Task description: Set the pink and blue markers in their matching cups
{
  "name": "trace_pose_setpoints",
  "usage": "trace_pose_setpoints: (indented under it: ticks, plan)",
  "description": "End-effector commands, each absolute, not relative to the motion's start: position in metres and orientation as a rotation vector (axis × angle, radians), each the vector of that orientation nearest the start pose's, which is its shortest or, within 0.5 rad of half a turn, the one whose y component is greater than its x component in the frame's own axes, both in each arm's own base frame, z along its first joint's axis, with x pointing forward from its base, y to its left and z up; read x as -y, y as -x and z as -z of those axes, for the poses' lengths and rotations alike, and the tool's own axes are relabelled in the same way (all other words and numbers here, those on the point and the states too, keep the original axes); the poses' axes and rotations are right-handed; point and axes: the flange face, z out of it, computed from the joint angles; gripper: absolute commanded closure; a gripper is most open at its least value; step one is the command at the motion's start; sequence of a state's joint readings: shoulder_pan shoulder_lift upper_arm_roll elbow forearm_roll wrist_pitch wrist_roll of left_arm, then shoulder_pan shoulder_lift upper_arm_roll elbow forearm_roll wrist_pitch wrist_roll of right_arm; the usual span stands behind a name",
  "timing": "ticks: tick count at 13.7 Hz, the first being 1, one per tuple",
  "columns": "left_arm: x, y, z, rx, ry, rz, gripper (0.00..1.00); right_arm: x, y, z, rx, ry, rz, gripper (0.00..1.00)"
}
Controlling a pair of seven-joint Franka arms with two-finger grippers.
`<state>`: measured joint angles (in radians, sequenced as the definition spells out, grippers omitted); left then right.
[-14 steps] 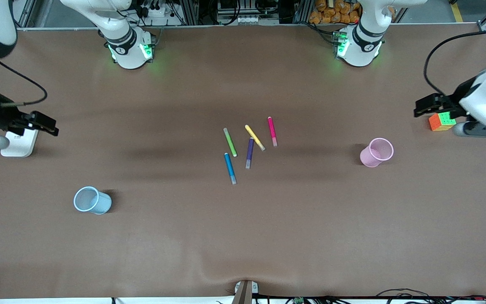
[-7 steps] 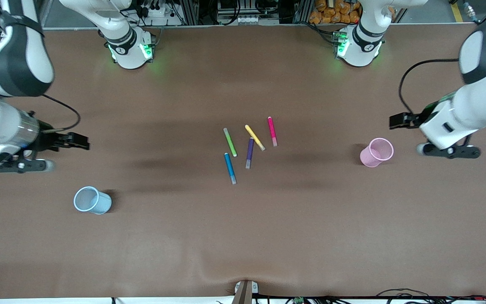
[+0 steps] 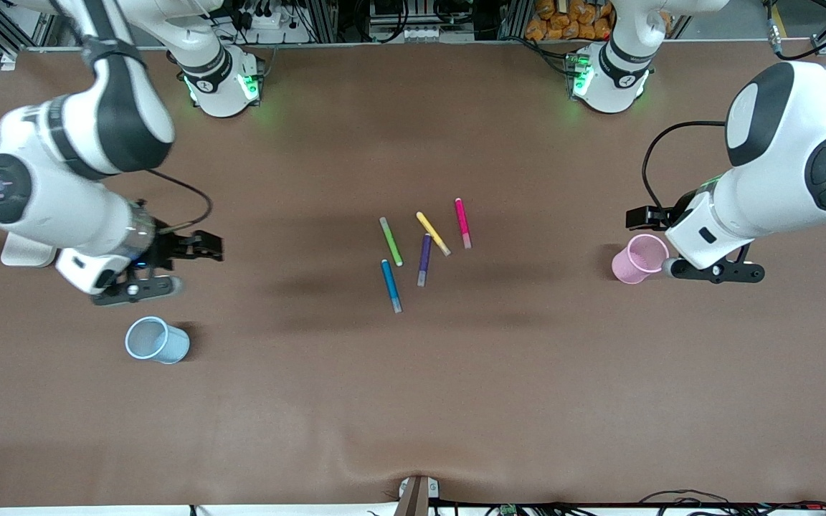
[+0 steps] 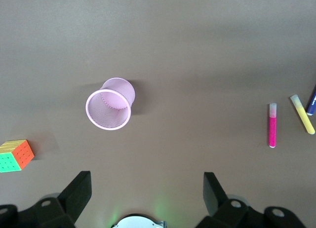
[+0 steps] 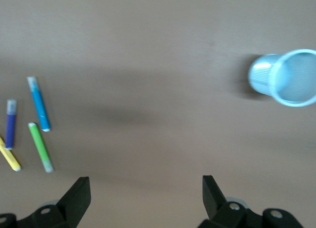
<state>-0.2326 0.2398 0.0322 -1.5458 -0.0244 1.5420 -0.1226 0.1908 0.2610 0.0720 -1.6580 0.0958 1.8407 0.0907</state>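
The pink marker (image 3: 462, 223) (image 4: 271, 125) and the blue marker (image 3: 391, 285) (image 5: 39, 103) lie flat in a loose cluster at the table's middle. A pale pink cup (image 3: 635, 264) (image 4: 121, 90) stands upright toward the left arm's end. The pale blue cup (image 3: 169, 345) (image 5: 261, 75) stands toward the right arm's end, nearer the front camera. My left gripper (image 3: 641, 216) (image 4: 146, 181) hangs open and empty over the table beside the pink cup. Open and empty too, my right gripper (image 3: 209, 248) (image 5: 145, 186) is over bare table close to the blue cup.
Green (image 3: 391, 241), yellow (image 3: 433, 233) and purple (image 3: 424, 259) markers lie among the two task markers. A colour cube (image 4: 15, 155) sits past the pink cup at the left arm's end. A white block (image 3: 22, 252) shows under the right arm.
Both arms have swung in from the table's ends toward the middle: the left gripper from the cube to beside the pink cup, the right from the white block to near the blue cup.
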Motion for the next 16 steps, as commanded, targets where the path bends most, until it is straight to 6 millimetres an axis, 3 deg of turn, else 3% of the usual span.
trace_pose_setpoints:
  ticks: [1, 6, 9, 16]
  plan:
    - [0.13, -0.599, -0.493, -0.11, 3.098, -0.36, 0.0, -0.231, -0.603, -0.423, 0.231, 3.033, -0.127, 0.0]
    - [0.139, -0.601, -0.481, -0.123, 3.115, -0.383, 0.0, -0.329, -0.593, -0.351, 0.415, 2.994, -0.016, 0.0]
    - [0.148, -0.6, -0.478, -0.118, 3.111, -0.382, 0.0, -0.359, -0.583, -0.326, 0.479, 2.984, 0.002, 0.0]
    - [0.167, -0.603, -0.454, -0.098, 3.099, -0.399, 0.0, -0.407, -0.568, -0.268, 0.519, 2.978, 0.101, 0.0]
